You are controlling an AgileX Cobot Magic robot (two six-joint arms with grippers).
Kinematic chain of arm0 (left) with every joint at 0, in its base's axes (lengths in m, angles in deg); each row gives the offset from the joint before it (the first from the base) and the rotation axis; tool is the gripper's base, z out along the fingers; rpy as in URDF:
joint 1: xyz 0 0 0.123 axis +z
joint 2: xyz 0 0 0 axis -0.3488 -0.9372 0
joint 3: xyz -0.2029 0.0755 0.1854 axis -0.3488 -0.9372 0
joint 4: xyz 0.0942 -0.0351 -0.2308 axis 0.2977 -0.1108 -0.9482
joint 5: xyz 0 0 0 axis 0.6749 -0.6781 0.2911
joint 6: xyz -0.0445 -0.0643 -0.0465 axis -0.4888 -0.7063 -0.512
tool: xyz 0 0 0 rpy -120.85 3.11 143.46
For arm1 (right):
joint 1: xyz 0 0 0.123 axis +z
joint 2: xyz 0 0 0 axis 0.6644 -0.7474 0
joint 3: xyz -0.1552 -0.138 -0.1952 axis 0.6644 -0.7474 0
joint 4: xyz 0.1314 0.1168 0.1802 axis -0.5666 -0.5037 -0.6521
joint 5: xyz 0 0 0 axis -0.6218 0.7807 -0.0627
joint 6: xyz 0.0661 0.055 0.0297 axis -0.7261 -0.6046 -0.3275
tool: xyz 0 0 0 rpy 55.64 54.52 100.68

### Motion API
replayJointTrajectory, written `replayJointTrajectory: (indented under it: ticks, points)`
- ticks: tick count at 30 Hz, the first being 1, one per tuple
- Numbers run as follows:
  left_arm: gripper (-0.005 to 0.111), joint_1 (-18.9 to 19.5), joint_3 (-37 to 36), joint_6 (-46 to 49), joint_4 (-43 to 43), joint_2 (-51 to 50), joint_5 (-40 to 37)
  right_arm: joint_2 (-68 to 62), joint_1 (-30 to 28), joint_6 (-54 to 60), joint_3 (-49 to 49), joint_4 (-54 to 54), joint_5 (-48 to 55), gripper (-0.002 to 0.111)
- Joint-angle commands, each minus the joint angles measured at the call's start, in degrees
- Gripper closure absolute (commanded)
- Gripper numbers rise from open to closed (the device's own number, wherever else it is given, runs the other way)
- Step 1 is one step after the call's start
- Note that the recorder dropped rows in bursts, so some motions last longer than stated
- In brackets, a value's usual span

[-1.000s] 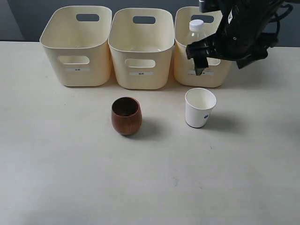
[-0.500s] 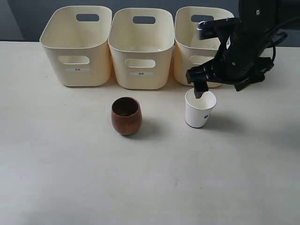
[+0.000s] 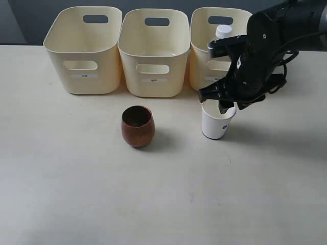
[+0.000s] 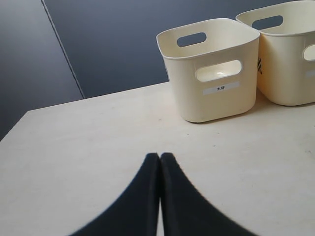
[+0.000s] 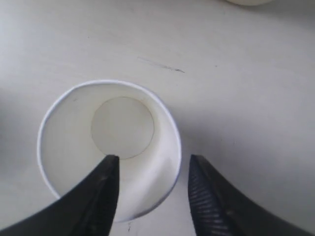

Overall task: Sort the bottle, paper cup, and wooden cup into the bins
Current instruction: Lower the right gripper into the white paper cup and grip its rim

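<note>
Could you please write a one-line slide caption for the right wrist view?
Open right gripper straddling the rim of the upright, empty paper cup on the table.

A pale cream tabletop (image 3: 76, 194) spread beneath and around the end effector, lightly scuffed and evenly lit, with soft shadows. Beyond it, past the table's far edge, stood a dark blue-grey wall (image 4: 113, 44).

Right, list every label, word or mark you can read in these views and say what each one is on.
"木杯": white label on the front of the left bin, read in the left wrist view.
Middle bin: white label, too small to read.
Right bin: label mostly hidden by the right gripper, unreadable.
Paper cup: small dark blue mark, too small to read.
Wooden cup: no text visible.
</note>
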Motion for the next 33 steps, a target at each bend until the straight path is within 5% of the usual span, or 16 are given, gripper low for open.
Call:
replayJointTrajectory:
  ticks: [1,33]
  points:
    - [0.107,-0.18,-0.07,-0.11,0.00,0.28,0.33,0.03,-0.22,0.24,-0.18,1.19,-0.99,0.065]
    - [0.107,-0.18,-0.07,-0.11,0.00,0.28,0.34,-4.15,-0.22,-2.64,-0.18,2.08,-5.94,0.065]
